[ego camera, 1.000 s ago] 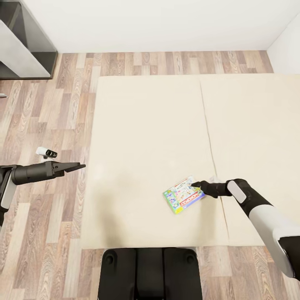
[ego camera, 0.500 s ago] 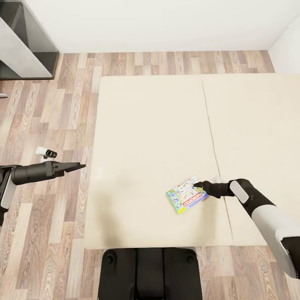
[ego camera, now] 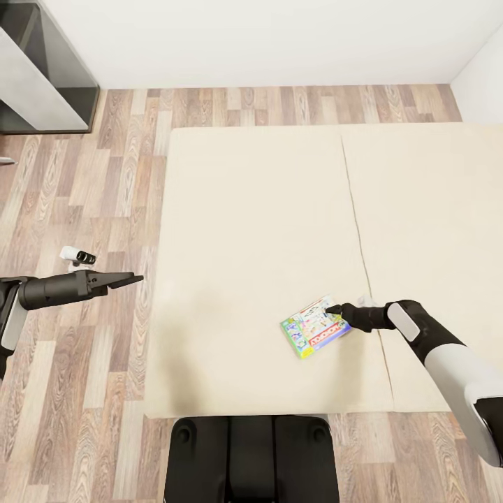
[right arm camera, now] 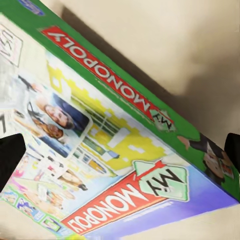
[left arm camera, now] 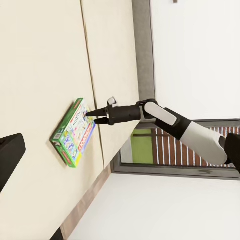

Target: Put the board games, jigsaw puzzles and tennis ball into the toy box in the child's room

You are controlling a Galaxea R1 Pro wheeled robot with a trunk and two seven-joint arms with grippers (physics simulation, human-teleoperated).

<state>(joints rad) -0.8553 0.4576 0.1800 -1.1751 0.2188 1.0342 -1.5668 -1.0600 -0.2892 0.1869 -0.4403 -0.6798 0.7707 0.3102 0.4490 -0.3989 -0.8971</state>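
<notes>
A flat printed cardboard board game is seen lying on the bed, a smooth beige mattress, near its near edge. The right gripper is held at the box's right edge with jaws open, astride it. "MY MONOPOLY" lettering is legible in the right wrist view, while the left gripper is held over the wood-plank floor, its jaw state indiscernible.

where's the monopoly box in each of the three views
Head view: the monopoly box lies flat on the bed, toward the near edge, right of centre, at the tip of the right end effector.
Left wrist view: the box is left of centre, on the beige mattress.
Right wrist view: the box spans most of the picture, close up.
Shared landmark: the red MONOPOLY stripe along the box.
</notes>
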